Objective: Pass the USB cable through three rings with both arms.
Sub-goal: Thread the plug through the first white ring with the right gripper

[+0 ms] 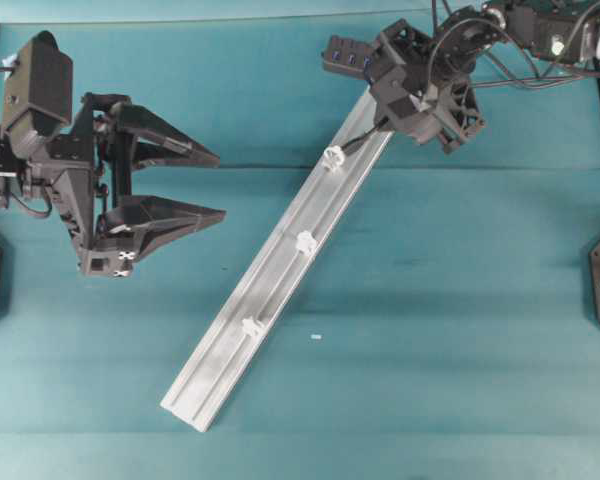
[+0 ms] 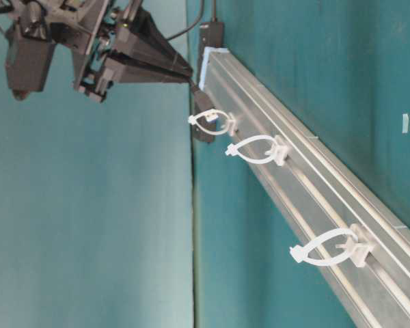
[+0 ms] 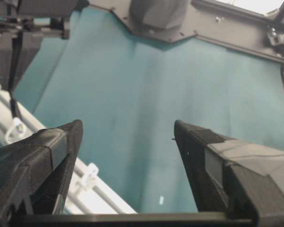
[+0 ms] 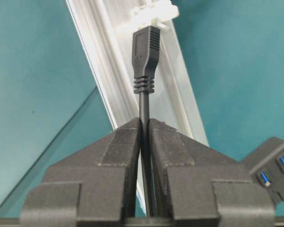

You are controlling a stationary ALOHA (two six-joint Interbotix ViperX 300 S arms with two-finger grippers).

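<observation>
The right gripper is clamped on the thin black USB cable, its dark plug just before the first whitish translucent plastic ring on the long silver aluminium rail. The left gripper hangs with jaws wide apart, gripping nothing, well apart from the rail.

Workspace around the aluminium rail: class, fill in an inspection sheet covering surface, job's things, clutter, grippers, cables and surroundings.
Surface: teal cloth, lightly creased.
Job's things: three rings spaced along the aluminium rail; USB cable plug pointing at the first ring, not yet through.
Clutter: small white scrap beside the rail.
Grippers: right gripper shut on the USB cable; left gripper open, empty, apart from the rail.
Cables: loose wires on the right arm.
Surroundings: USB hub at the rail's far end.
</observation>
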